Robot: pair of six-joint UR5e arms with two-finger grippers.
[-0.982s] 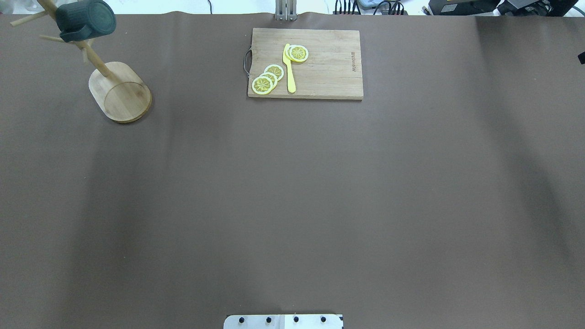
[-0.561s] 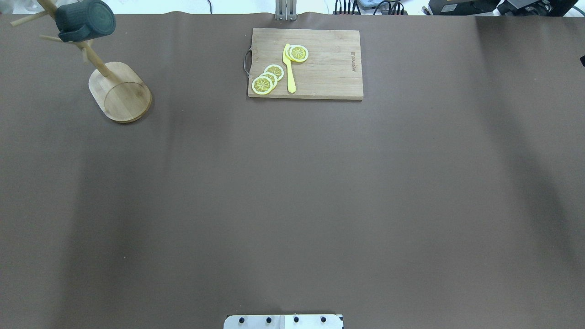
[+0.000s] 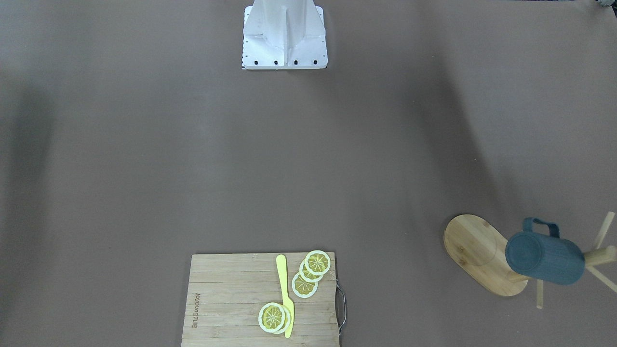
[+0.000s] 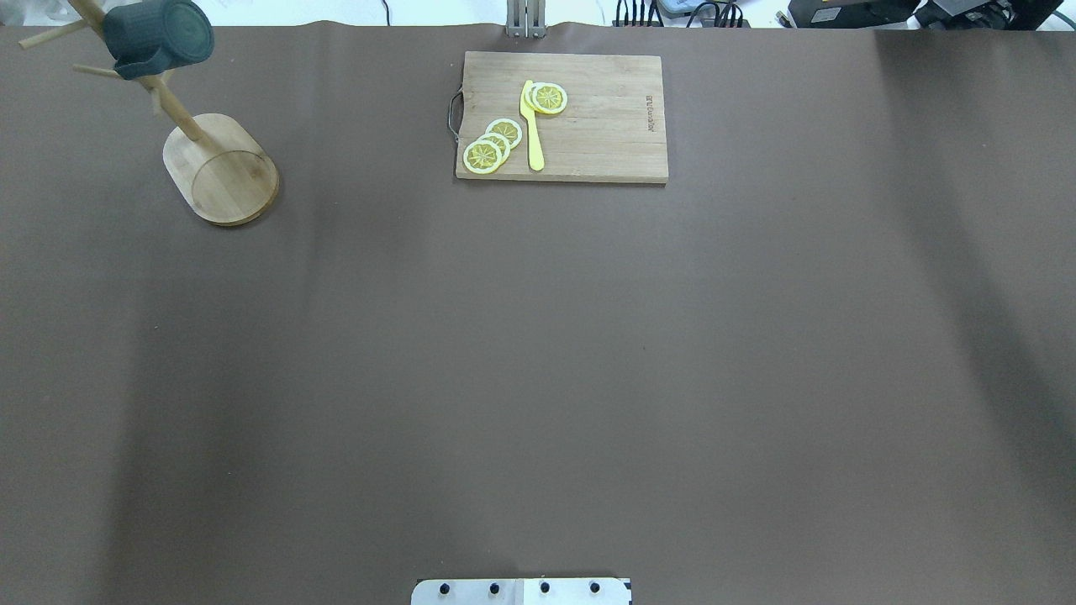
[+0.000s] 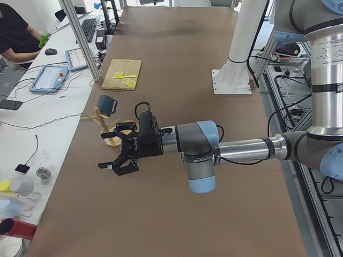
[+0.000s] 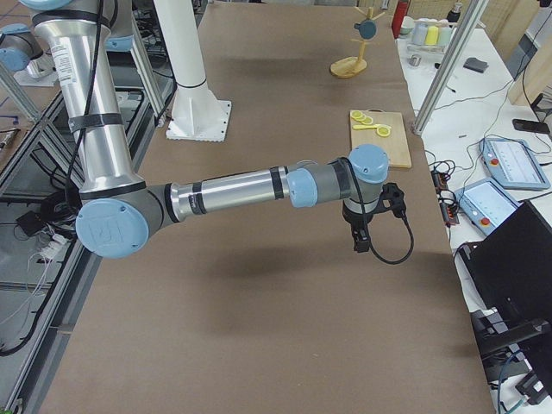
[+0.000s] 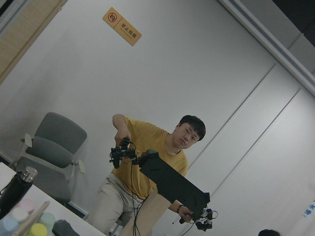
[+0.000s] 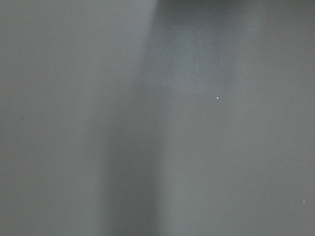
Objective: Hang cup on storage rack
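Observation:
The dark teal cup [image 4: 158, 35] [image 3: 544, 258] hangs with its mouth over a peg of the bamboo storage rack [image 4: 223, 168] [image 3: 475, 250], at the table's far left corner from the robot. No gripper touches it. My left gripper [image 5: 118, 160] hovers over the table a little short of the rack [image 5: 99, 118] and shows only in the exterior left view. My right gripper [image 6: 360, 241] points down over the table's right side, seen only in the exterior right view. Both are open.
A bamboo cutting board [image 4: 605, 126] with lemon slices [image 4: 492, 144] and a yellow knife [image 4: 532, 130] lies at the far middle of the table. The white robot pedestal [image 3: 284, 33] stands at the near edge. A seated person [image 5: 13, 37] works at a side desk.
A dark bit of the right arm at the overhead view's right edge has slid out of sight. The cup stays hanging on the rack.

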